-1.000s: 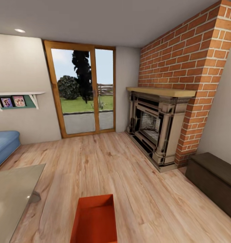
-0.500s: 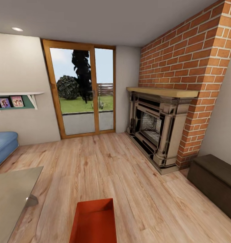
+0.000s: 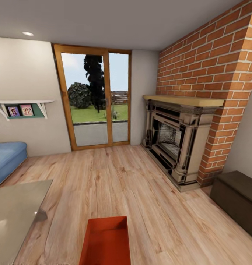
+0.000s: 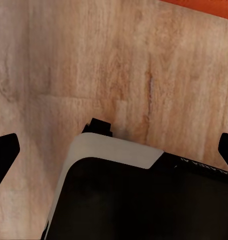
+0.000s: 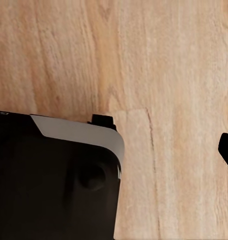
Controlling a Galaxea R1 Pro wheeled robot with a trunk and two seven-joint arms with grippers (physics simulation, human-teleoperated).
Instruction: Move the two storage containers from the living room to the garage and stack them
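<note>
Black glossy body (image 4: 144,200), pale grey edge trim, dark fingertips (image 4: 4,150)

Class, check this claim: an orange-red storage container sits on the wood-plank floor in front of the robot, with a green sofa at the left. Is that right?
Not quite: the sofa is blue, as the head view shows. The storage container does sit on the wood-plank floor.

Left gripper (image 4: 114,150): both dark fingertips (image 4: 5,150) sit at opposite edges of the left wrist view, jaws spread wide, nothing between them. It points down, above the robot's own black, white-edged body. Right gripper: one dark fingertip (image 5: 227,150) at the edge of the right wrist view, the other out of frame; spread can't be judged. Also pointing down over the robot body.
</note>
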